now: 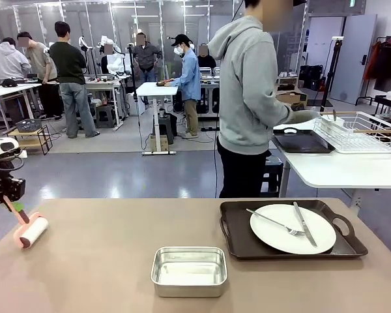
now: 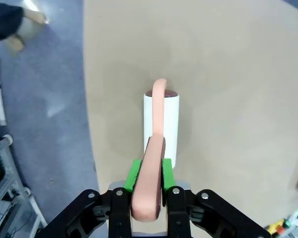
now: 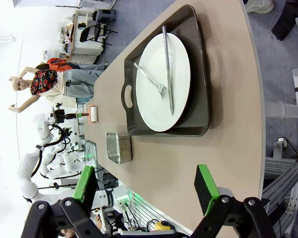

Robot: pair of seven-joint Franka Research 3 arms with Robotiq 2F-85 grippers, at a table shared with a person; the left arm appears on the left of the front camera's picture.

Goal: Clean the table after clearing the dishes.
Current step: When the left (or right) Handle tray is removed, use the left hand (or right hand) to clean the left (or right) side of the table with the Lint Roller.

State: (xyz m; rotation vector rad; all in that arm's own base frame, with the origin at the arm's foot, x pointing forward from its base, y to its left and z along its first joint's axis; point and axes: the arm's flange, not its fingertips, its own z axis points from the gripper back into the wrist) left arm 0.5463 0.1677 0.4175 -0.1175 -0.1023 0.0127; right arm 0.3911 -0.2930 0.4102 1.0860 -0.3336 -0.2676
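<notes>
Premises, open-plan laboratory hall: far white standing surfaces [image 1: 155, 89] attended by several people [image 1: 189, 75], glass partition walls [image 1: 117, 26] behind, grey polished floor [image 1: 117, 176], clothes rack [image 1: 386, 59] far right.

Front camera looks across the table [image 1: 104, 261]; both wrist cameras share it.

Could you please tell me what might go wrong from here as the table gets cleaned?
1. The lint roller, clamped by its handle in the left gripper jaws, is close to the table left edge; an outward stroke might run it off.
2. The tray with plate, fork and knife, and the steel pan, sit on the table; sweeping toward them could bump them and shift the loose cutlery.
</notes>
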